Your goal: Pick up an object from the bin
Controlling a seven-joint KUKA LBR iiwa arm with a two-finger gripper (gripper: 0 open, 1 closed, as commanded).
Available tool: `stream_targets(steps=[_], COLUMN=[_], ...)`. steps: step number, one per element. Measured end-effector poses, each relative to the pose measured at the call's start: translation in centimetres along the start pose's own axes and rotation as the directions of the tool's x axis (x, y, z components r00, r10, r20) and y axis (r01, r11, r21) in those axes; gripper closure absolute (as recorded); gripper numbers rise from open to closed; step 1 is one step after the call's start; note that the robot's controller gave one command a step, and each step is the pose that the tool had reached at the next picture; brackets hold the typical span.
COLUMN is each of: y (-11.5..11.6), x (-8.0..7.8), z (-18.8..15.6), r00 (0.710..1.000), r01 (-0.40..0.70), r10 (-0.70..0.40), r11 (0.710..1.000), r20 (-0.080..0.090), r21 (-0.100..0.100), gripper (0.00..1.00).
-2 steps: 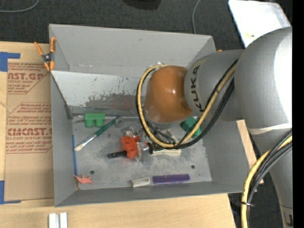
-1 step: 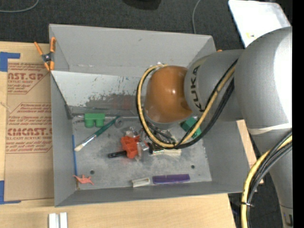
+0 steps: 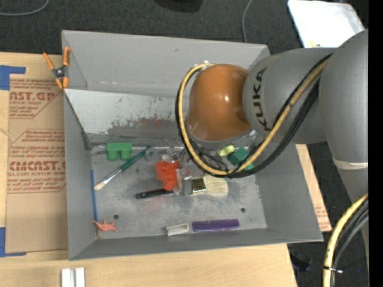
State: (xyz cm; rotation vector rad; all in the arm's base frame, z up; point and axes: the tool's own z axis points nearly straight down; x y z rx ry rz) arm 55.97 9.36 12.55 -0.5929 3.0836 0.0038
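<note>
the small things lie loose and mostly apart on the floor of the grey bin, which leaves room to come down on one from above. the arm reaches in from the right and bends down over the bin's middle, its orange cover hiding the wrist. the gripper sits low against a red-orange lump at the centre, perhaps around it; whether it is apart or together cannot be told. a pale-bristled brush lies just right of it.
</note>
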Motion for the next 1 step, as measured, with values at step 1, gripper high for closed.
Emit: stream_targets(steps=[1], y=[-0.49], x=[1.06], z=[-7.53], r00=[0.999], r01=[0.040], r10=[-0.040], r11=[0.999], r20=[-0.002], r21=[-0.001], gripper=[1.00])
